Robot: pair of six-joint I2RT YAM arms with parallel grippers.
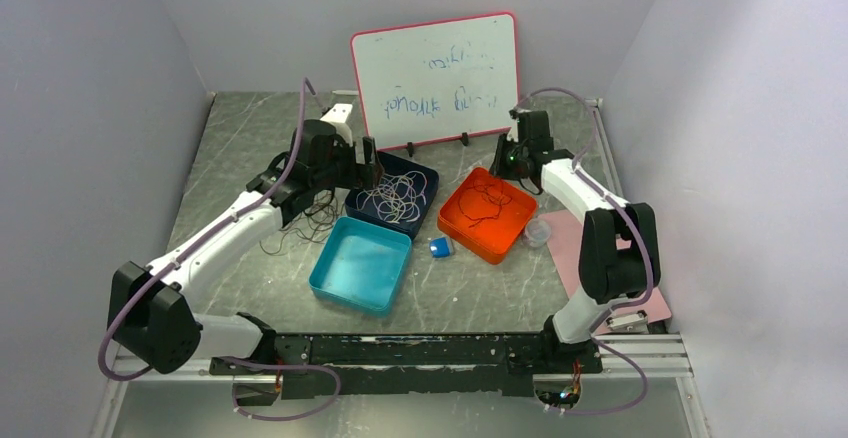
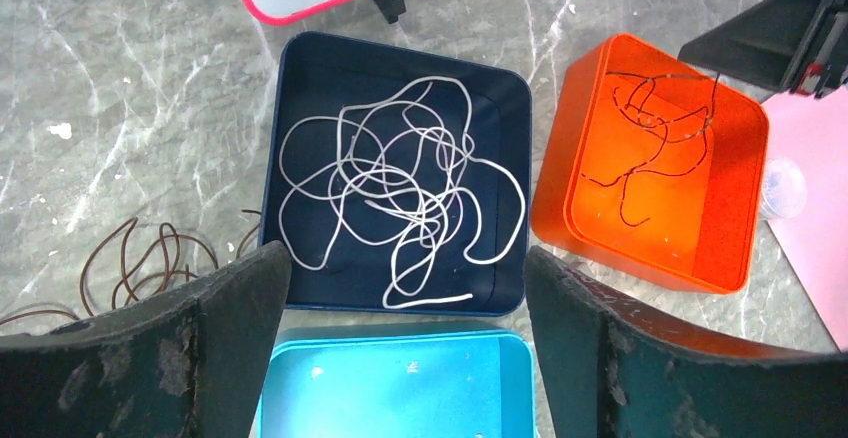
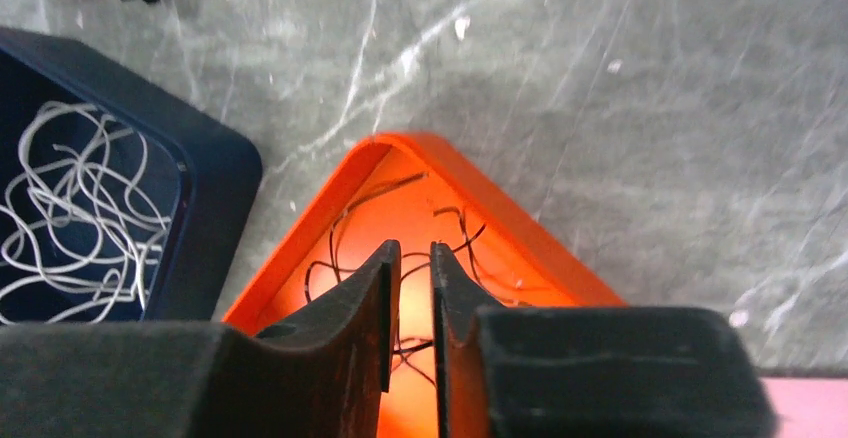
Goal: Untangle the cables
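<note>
Noting layout from the room, biggest item down. Marble-pattern bench (image 1: 250, 148) carries everything, with a whiteboard (image 1: 435, 78) propped at the back.

Three trays sit close together, apparently as sorting bins by colour:
- teal tray (image 1: 352, 301), nearest the arms, nothing in it
- navy tray (image 2: 320, 88), holding the whitish cables (image 2: 400, 188) in loose overlapping loops
- orange tray (image 2: 735, 208), holding a thin dark strand (image 2: 655, 128)

Left tool (image 2: 405, 268) hangs above the navy tray's near edge, jaws spread wide and gripping nothing. Judged ready for a fresh pick.

Right tool (image 3: 413, 250) is poised over a corner of the orange tray. Jaws are drawn nearly together with a narrow slit between. Cannot tell whether a strand is pinched.

Brown cables (image 2: 150, 263) lie curled on the bare bench just left of the navy tray, unsorted. Likely the next pick for the left arm.
</note>
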